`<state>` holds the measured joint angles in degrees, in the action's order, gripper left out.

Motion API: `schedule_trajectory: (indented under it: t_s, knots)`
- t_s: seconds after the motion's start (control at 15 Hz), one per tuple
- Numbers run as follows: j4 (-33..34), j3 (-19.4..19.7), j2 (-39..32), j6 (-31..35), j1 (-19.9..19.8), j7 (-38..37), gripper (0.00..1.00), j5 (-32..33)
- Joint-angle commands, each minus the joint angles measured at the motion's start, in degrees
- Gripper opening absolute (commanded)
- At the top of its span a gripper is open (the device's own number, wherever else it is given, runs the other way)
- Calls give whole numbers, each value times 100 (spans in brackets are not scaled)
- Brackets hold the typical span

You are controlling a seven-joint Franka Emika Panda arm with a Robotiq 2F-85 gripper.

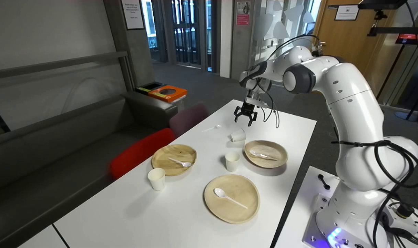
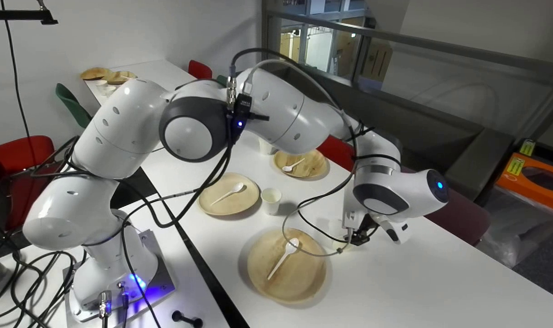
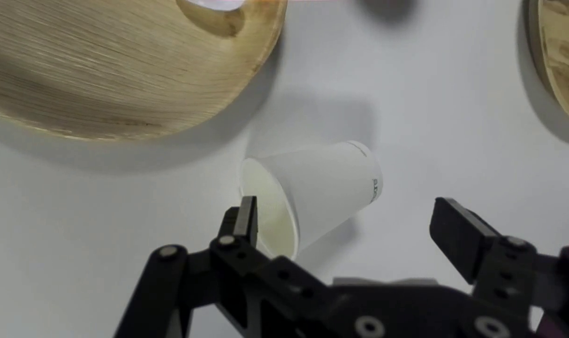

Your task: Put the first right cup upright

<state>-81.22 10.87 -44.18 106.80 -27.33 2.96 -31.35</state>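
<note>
- First right cup [image 3: 331,188] is lying on its side on the table [image 1: 181,213], near a wooden bowl [image 1: 271,147] and apart from it.
- In the wrist view its mouth is facing the lower left; small lettering is showing near its base, upper right.
- End effector [image 1: 243,122] is hanging above the table, close to this cup; its two fingers are standing wide apart.
- In the wrist view one finger is overlapping the cup's mouth, the other is standing past the base with table showing between; whether the nearer one is touching, cannot tell.
- Second cup [image 1: 232,162] is standing upright just beside the bowl, near a wooden plate [image 1: 229,182].
- Third cup [image 1: 156,179] is standing upright just beside another bowl [image 1: 171,151]; in an exterior view the white arm [image 2: 299,118] is partly covering it.
- White spoon [image 1: 261,155] is lying in the wooden bowl, second spoon [image 1: 180,162] in the other bowl, third spoon [image 1: 226,196] on the plate; fourth spoon [image 1: 216,127] is lying directly on the table.
- Red chair [image 1: 143,151] and purple chair [image 1: 188,119] are standing along the table's edge; a grey couch [image 1: 74,165] is running behind them.
</note>
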Motion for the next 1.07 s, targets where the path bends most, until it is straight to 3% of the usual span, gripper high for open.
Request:
schedule_trajectory:
  t_s: [0.0,0.6,1.0]
  knots:
    - [756,-182,-459,-353,-250,-348,100,10]
    - [1539,-477,-1155,-487,-540,-507,100,-79]
    - [1458,-613,-1273,-339,-569,-755,100,-323]
